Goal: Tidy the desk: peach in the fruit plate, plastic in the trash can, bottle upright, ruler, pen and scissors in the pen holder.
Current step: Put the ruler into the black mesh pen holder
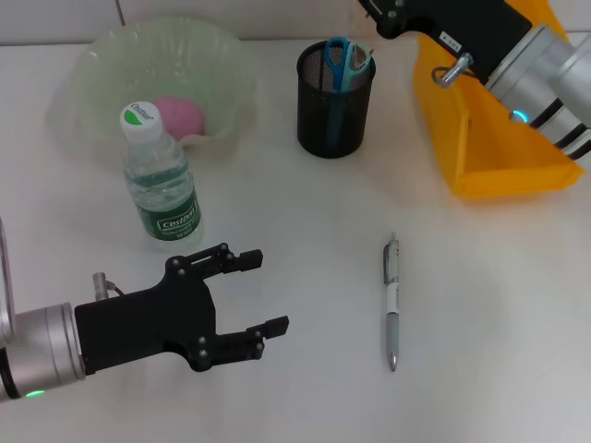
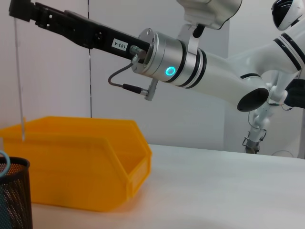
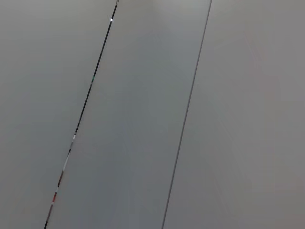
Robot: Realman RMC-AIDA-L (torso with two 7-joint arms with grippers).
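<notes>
- Step in hand, by judgement: ruler to the black mesh pen holder [image 1: 335, 115], with pen still to follow.
- Right gripper [image 2: 16, 10] raised above and just beside the pen holder, on the yellow plastic bin's [image 1: 499, 138] side, pinched narrow on a thin clear ruler [image 2: 20, 86] hanging straight down.
- Next move: shifting over the holder's mouth, lowering the ruler in beside the blue-handled scissors [image 1: 338, 60], then releasing.
- Left gripper [image 1: 271, 292] spread wide and empty, low over the bench, well in front of the holder.
- Silver-and-white pen [image 1: 392, 300] flat on the bench in front of the holder.
- Clear water bottle [image 1: 162, 185] upright; green label seemingly "C'estbon".
- Tag "103-4" [image 2: 120, 45] on the right arm.
</notes>
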